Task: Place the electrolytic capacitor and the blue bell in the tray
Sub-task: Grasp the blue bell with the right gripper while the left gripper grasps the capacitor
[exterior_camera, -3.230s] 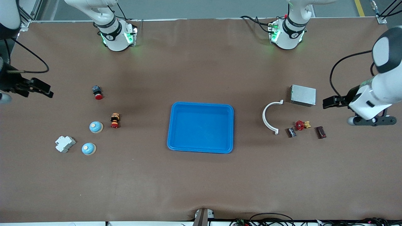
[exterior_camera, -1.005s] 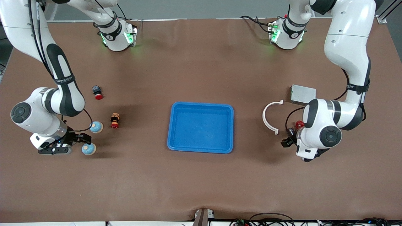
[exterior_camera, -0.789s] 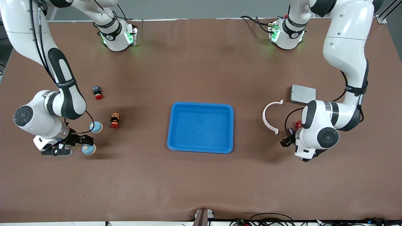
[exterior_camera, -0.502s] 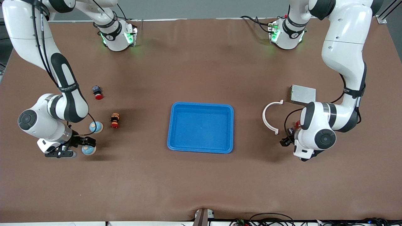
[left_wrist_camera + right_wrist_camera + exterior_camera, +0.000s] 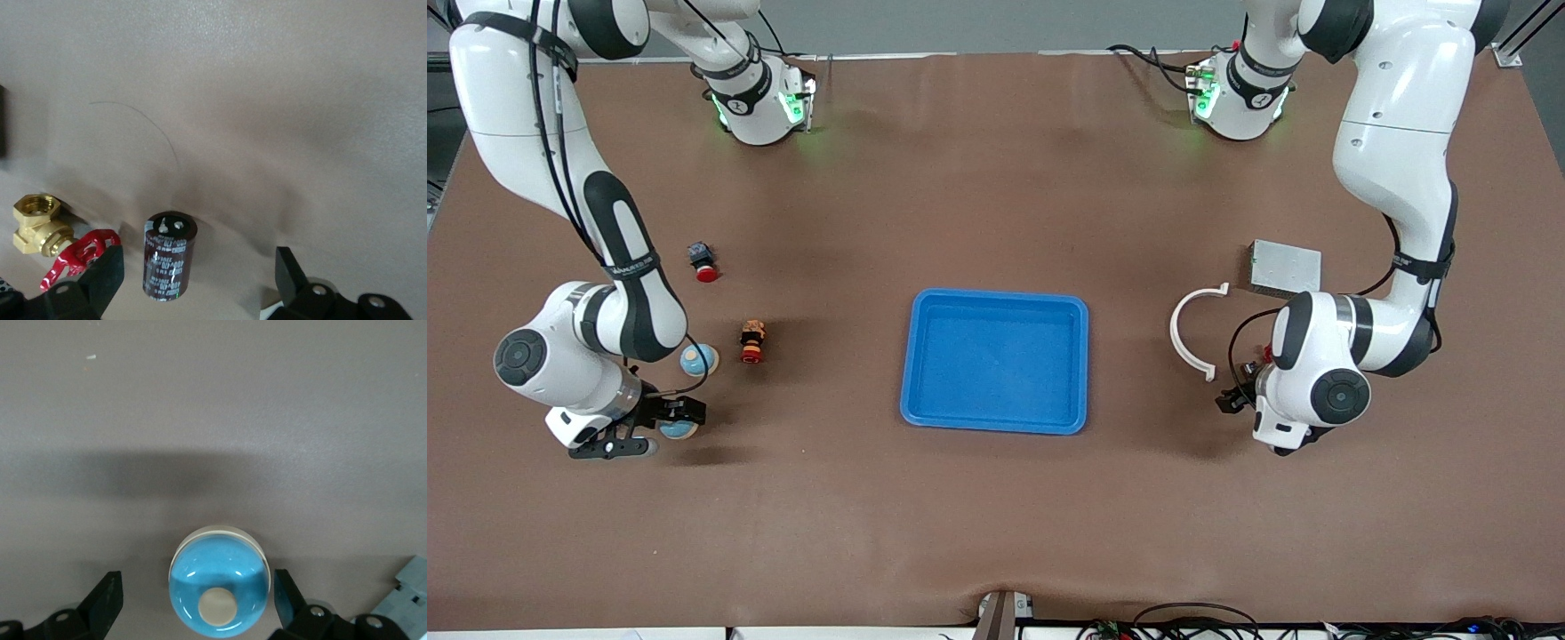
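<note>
Right gripper [image 5: 193,603] spread wide, straddling the blue bell [image 5: 220,589] at the right arm's end, away from the tray [image 5: 996,425]. Left gripper [image 5: 197,277] equally wide around the electrolytic capacitor [image 5: 169,264] beside a brass valve [image 5: 57,243]. Both apparently set for closing; tray holds 0 items.

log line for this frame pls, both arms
left end effector: open, straddling electrolytic capacitor | right end effector: open, straddling blue bell | tray: holds nothing | phase: pre-grasp

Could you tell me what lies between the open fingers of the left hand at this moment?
In the left wrist view, the electrolytic capacitor lies on the bare table between the open left hand's fingers, untouched.
</note>
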Motion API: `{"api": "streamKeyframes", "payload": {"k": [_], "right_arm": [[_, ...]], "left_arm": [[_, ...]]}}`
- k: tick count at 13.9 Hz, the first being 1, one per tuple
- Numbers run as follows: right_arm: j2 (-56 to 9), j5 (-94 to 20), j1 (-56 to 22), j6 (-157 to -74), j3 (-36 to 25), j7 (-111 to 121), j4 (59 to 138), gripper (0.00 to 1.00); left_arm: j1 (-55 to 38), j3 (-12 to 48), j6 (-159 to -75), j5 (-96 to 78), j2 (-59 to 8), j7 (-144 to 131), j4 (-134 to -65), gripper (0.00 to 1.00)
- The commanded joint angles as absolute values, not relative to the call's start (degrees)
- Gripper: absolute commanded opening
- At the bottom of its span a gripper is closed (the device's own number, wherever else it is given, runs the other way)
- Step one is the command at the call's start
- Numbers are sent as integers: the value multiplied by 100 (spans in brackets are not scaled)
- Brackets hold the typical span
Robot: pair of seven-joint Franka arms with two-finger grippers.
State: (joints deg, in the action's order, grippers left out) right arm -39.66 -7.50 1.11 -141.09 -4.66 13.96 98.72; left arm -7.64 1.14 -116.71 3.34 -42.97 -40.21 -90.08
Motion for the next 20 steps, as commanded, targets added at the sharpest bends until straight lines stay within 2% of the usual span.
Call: {"api": "streamKeyframes", "payload": {"k": [1, 7, 8, 10, 14, 15, 16, 17, 18, 19, 20], "right_arm": [[-4034, -791, 175, -13782, -475, 1494, 9624, 100], [-4113, -791, 290, -13605, -483, 1687, 9510, 100], [-4113, -791, 290, -13605, -483, 1687, 9484, 100], [-4122, -782, 273, -13605, -483, 1687, 9466, 100], [-4122, -844, 246, -13597, -483, 1608, 9475, 100], [-4122, -844, 237, -13597, -483, 1608, 9475, 96], [-4122, -844, 229, -13597, -483, 1600, 9475, 90], [-4131, -844, 220, -13597, -483, 1600, 9475, 78], [-4140, -835, 211, -13597, -483, 1591, 9466, 57], [-4140, -835, 185, -13597, -483, 1556, 9466, 36], [-4140, -835, 150, -13597, -483, 1460, 9466, 0]], "left_arm": [[-782, 105, -11654, 475, -4342, -4017, -8930, 100], [-791, 105, -11663, 475, -4412, -4025, -8912, 100], [-791, 105, -11663, 475, -4412, -4025, -8912, 95], [-791, 105, -11663, 475, -4412, -4025, -8912, 74], [-791, 105, -11663, 475, -4412, -4061, -8912, 42], [-791, 105, -11663, 466, -4403, -4087, -8912, 32], [-791, 105, -11663, 466, -4395, -4096, -8912, 22], [-791, 105, -11663, 457, -4386, -4122, -8912, 13], [-791, 105, -11654, 457, -4377, -4209, -8912, 4], [-791, 105, -11663, 457, -4368, -4306, -8903, 2], [-791, 105, -11654, 457, -4342, -4333, -8895, 2]]}}
